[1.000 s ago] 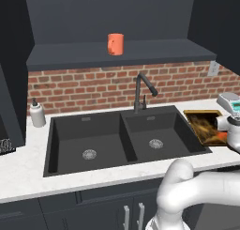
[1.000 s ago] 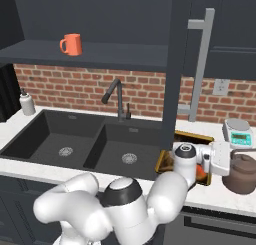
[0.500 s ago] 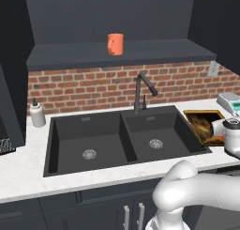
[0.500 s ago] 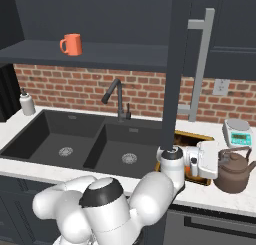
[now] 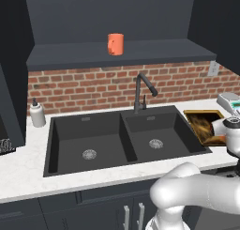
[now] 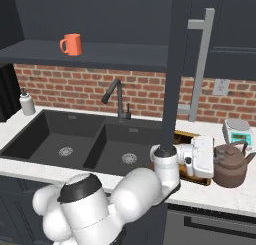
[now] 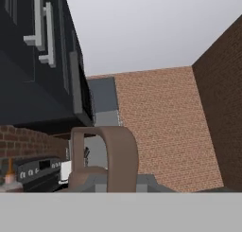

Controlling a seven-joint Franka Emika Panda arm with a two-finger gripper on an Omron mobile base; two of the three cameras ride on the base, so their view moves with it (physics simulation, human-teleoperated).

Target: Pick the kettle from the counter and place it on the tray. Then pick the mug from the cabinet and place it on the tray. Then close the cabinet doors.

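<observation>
Your claw (image 6: 216, 160) was clamped shut on the kettle's (image 6: 231, 164) thin arched handle (image 7: 109, 153), which ran right between the fingertips in the hand view. The kettle hung at about 3 o'clock from the black sink (image 6: 80, 145), just above the white counter (image 6: 235, 197), just beside the tray (image 5: 205, 126) and in front of the white scale (image 6: 238, 131). You could see the orange mug (image 6: 71, 44) up at 11 o'clock on the cabinet (image 5: 117, 55) shelf, well apart from the arm. The cabinet door (image 6: 199, 49) with its long silver bar handle hung open.
</observation>
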